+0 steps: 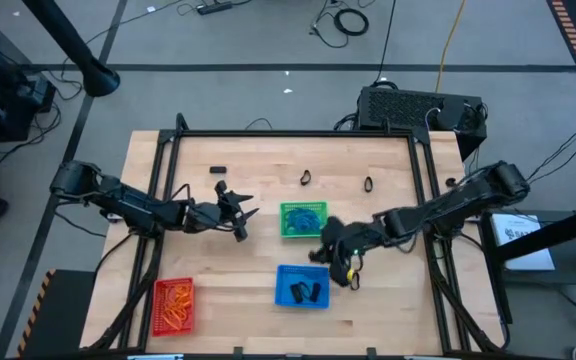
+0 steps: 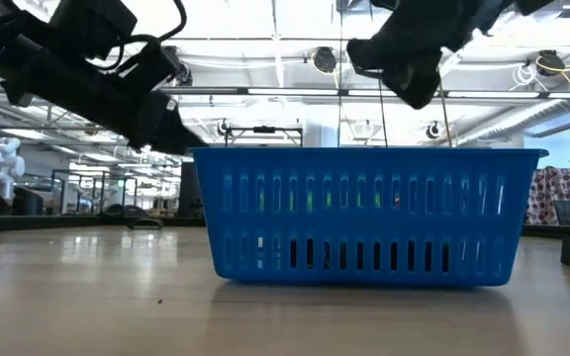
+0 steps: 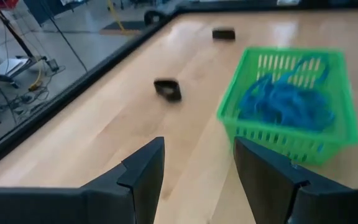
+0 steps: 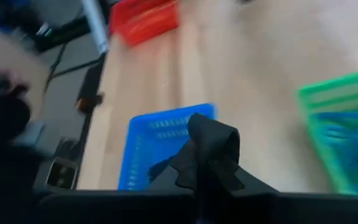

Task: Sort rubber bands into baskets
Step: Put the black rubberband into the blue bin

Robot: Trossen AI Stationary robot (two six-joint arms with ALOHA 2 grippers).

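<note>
The green basket [image 1: 303, 220] holds blue rubber bands [image 3: 284, 102]. The blue basket [image 1: 302, 286] holds a few black bands. The red basket [image 1: 174, 305] holds orange bands. My left gripper [image 1: 240, 212] is open and empty just left of the green basket [image 3: 291, 93], above the table; its own view shows the gap [image 3: 197, 174]. My right gripper [image 1: 330, 245] is raised between the green and blue baskets. It is shut on a black rubber band [image 4: 213, 142], with the blue basket [image 4: 166, 146] below it. Loose black bands [image 1: 306, 178] [image 1: 368, 184] [image 1: 218, 170] lie flat on the far part of the table. My right gripper pinches a bunched black rubber band [image 4: 215, 134] between its two fingers. The band sticks out past the fingertips as a folded lump. It is lifted clear of the table, above the blue basket's far edge. Which part of the loop is gripped does not show.
Two loose black bands [image 3: 168, 89] [image 3: 224, 34] lie ahead of my left gripper. A black frame rail [image 1: 298, 133] runs along the table's far edge. A black box [image 1: 418, 108] stands behind it. In the low view the blue basket [image 2: 364, 218] fills the middle.
</note>
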